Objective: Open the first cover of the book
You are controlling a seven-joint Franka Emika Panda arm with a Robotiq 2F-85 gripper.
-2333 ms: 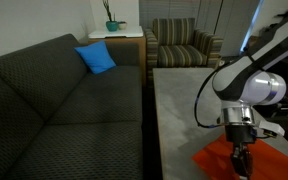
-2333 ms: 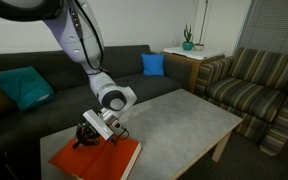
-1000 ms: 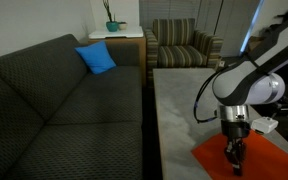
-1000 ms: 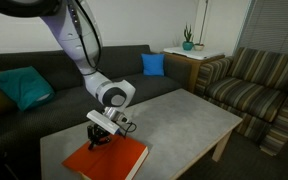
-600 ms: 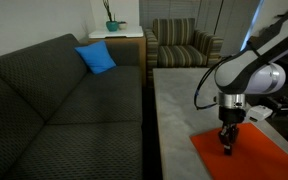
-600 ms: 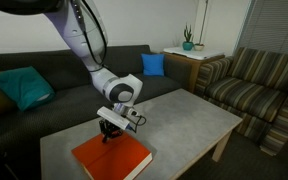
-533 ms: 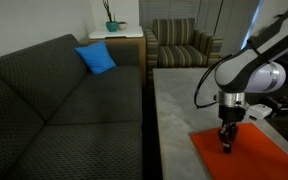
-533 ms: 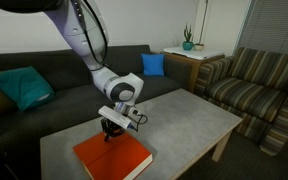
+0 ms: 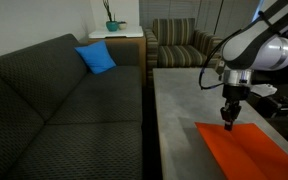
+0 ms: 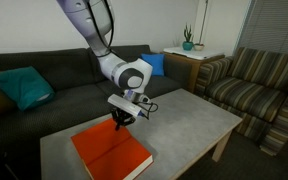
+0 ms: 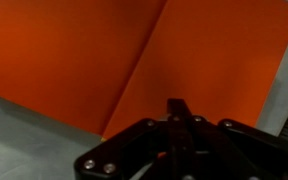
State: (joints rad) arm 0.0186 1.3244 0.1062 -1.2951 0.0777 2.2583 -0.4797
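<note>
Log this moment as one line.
gripper: shut, at book far edge | book: flat on table | wrist view: crease between two orange faces | open or closed: unclear

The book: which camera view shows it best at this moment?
An exterior view shows the book best: nearly whole, cream side band visible. In an exterior view the book is cropped by the frame edge. The wrist view shows only its orange surface, close, with a crease.
</note>
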